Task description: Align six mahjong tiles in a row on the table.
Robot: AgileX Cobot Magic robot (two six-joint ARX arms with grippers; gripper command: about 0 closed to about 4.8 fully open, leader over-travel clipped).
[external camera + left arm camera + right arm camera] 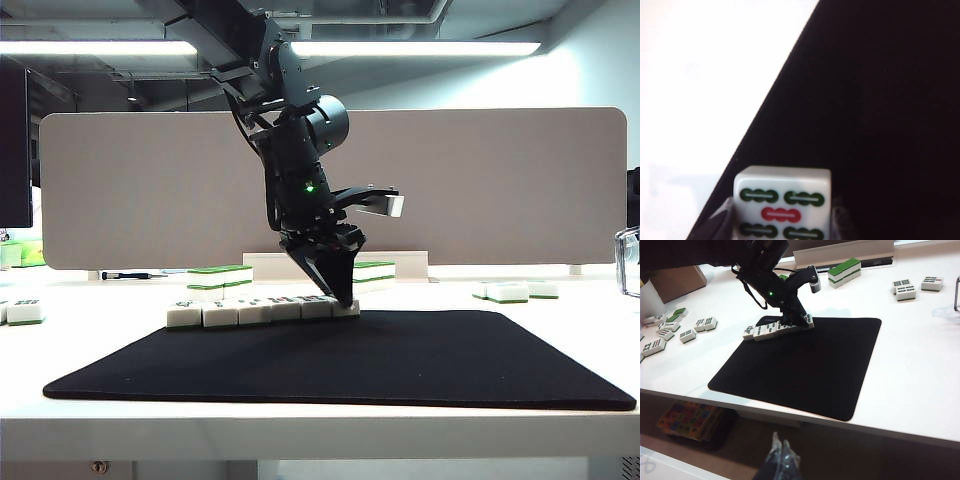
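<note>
my right pincer (781,456) hangs nearest, higher than the white worktop (300,425) and in front of its front edge, well away from the work; only its dark tips show, close together, and i cannot tell if they are fully shut.

on the worktop lies the thin black mat (380,360), flat, matte and rectangular with rounded corners. along its far edge the six mahjong tiles (255,312) lie face up, side against side, so the row's long axis runs left to right. they are small glossy white blocks with printed marks.

my left pincer (343,297) points steeply down at the right end of that row. its jaws stand partly apart, clamped on the end tile (782,202), one finger on each side. that tile's face shows four green bamboo marks around a red one.

farther back, green-topped stacked tiles (220,280) sit on the worktop, then the grey rounded partition panel (480,185).
</note>
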